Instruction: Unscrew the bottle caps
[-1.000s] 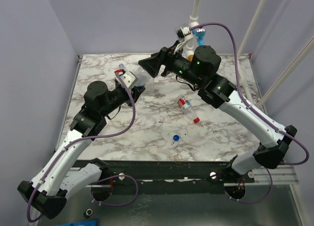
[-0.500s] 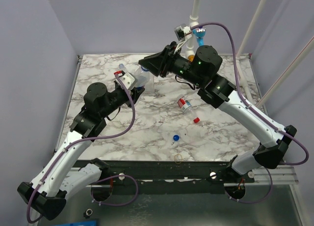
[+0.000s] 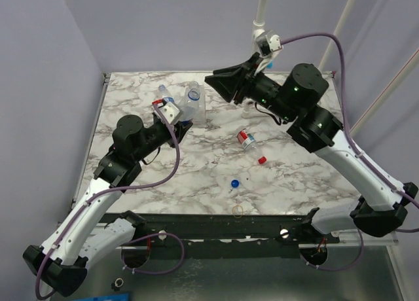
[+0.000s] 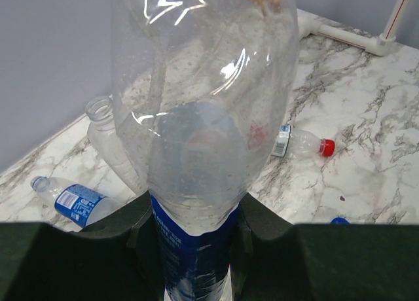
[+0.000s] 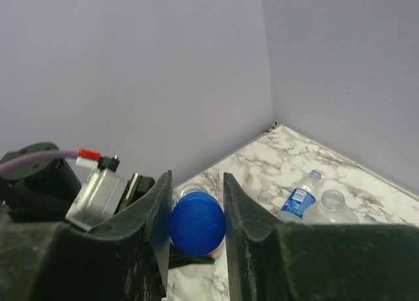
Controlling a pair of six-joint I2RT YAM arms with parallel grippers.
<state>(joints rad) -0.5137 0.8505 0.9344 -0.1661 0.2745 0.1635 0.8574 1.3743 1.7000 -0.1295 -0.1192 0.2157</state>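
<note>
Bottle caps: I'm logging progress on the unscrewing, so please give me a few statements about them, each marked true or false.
1. The right claw grips a blue cap. True.
2. The blue-labelled bottle in the left claw is capped. False: the top view shows its mouth open.
3. A red cap sits on a lying bottle. True.
4. The rubber band is looped round a bottle neck. False: it lies alone near the front edge of the table.
5. No loose cap lies on the table. False: a second blue cap lies there.

right claw (image 5: 195,184) and blue cap (image 5: 197,224) off bottle (image 4: 196,150)
</note>
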